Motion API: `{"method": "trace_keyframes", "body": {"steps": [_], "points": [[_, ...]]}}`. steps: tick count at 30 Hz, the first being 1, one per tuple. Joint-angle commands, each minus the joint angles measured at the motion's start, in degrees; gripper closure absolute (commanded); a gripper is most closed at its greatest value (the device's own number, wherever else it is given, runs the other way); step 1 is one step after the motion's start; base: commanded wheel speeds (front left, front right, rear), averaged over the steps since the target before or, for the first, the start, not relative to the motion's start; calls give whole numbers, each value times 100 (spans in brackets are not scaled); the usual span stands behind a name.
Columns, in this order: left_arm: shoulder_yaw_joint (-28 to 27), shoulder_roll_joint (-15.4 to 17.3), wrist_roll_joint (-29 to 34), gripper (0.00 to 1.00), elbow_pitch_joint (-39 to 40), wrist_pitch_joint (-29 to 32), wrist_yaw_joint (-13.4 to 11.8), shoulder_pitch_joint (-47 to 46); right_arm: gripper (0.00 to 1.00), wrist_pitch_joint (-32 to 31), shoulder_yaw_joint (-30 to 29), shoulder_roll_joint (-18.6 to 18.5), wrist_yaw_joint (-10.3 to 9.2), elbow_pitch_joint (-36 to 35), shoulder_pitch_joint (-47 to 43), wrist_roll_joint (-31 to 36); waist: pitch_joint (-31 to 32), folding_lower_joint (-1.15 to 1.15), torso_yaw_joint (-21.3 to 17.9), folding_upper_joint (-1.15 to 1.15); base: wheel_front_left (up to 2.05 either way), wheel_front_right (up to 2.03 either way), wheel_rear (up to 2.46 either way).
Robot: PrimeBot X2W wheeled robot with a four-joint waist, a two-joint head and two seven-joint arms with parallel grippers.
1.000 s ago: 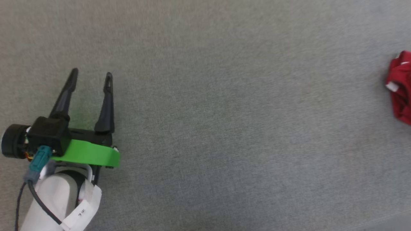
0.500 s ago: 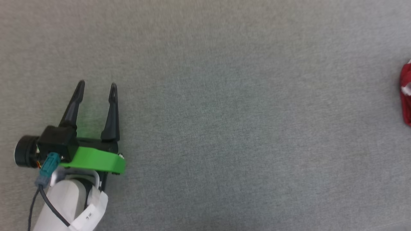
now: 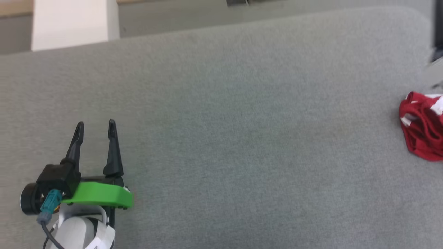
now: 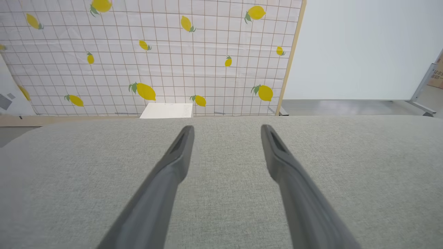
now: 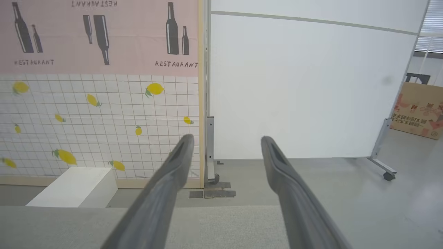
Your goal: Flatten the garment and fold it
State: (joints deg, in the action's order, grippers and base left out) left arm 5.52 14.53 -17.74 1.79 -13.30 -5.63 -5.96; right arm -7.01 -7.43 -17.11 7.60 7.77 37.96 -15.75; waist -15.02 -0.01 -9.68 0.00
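The garment [image 3: 423, 129] is a crumpled bright red heap with white trim, lying at the right edge of the grey padded table [image 3: 242, 145] and cut off by the picture's edge. My left gripper [image 3: 94, 127] hovers over the table's near left, far from the garment, open with nothing between its dark fingers. In the left wrist view the left gripper [image 4: 226, 129] spreads over bare grey cloth. In the right wrist view the right gripper [image 5: 226, 141] is open and empty, pointing past the table's far edge toward the room.
Beyond the table's far edge stand a white box [image 5: 74, 188] on the floor, a lemon-print screen [image 4: 155, 55] and a white wheeled partition [image 5: 304, 90]. A cardboard box [image 5: 417, 110] sits at the far right. The table's rounded far right corner [image 3: 412, 20] lies above the garment.
The head camera has tilted up, bringing the table's far edge and white box into view, and more of the garment shows. The left gripper stays open.
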Motion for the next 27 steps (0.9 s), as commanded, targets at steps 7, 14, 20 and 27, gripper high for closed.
{"method": "trace_keyframes", "body": {"steps": [7,14,20,27], "points": [[-160,-105,-140,0,-11,-118,-111,284,0,1187,192,942,-11,-592,-1214,403,969,1,660,0,0,0,0],[-243,-230,-161,0,-12,-151,-184,542,0,1865,153,1393,-11,-597,-2383,603,1338,1,900,0,0,0,0],[-196,-337,-156,0,-93,-161,-160,687,0,2009,219,1420,-11,-317,-3095,442,1500,1,1025,0,0,0,0],[-68,-396,-130,0,-330,-165,-95,770,0,2044,309,1422,-11,-200,-3629,486,1541,1,1061,0,0,0,0]]}}
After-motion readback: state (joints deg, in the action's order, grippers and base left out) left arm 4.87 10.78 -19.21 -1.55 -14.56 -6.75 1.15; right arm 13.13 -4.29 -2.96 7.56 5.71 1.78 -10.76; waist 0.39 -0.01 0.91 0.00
